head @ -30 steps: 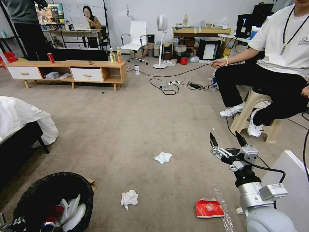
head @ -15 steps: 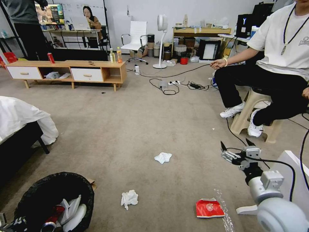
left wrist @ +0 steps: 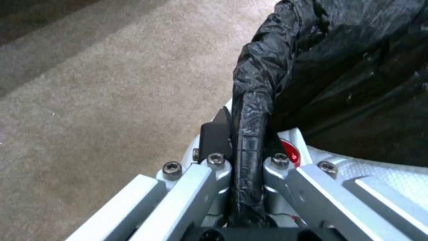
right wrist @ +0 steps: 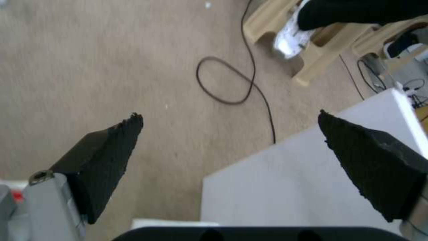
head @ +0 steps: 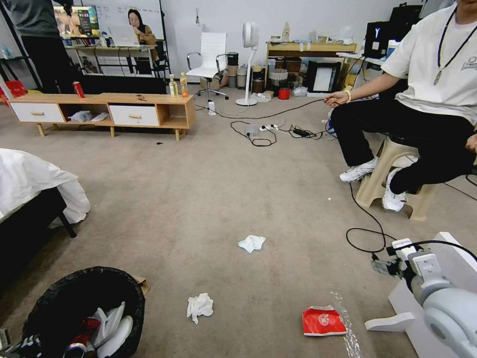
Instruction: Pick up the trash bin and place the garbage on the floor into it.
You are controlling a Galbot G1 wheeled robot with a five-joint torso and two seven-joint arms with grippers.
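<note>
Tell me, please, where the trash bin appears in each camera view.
Head view: trash bin at the lower left corner.
Left wrist view: centre to upper right, its bagged rim clamped in the left hand.
Right wrist view: the open right hand faces a cable loop instead.
Shared landmark: the beige carpet.

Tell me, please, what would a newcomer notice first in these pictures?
Probably the trash bin lined in black at the robot's near left, its rim clamped by the left gripper. Next, the litter on the carpet: two white tissues and a red snack packet near the open right gripper.
</note>
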